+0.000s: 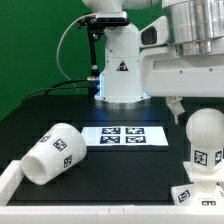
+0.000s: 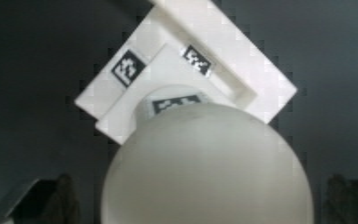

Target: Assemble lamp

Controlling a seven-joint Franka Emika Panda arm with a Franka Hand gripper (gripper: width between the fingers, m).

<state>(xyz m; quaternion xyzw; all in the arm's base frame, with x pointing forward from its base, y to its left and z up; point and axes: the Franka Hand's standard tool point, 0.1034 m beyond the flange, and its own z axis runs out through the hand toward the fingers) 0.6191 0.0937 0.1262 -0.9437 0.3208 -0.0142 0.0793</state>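
The white round-headed bulb [image 1: 205,140] stands upright on the angular base [image 1: 192,192] at the exterior view's lower right. My gripper [image 1: 200,105] hangs just above the bulb's head; one finger [image 1: 176,105] shows beside it. In the wrist view the bulb's head [image 2: 202,160] fills the foreground, with the tagged base [image 2: 185,65] under it. My gripper [image 2: 194,205] is open: the dark fingers [image 2: 43,200] stand apart on either side of the head, with a gap to it. The tapered shade [image 1: 55,152] lies on its side at the exterior view's left.
The marker board [image 1: 125,135] lies flat in the middle of the black table. The white robot pedestal [image 1: 122,70] with a triangle sticker stands behind it. A white raised edge [image 1: 15,180] runs along the table's front left.
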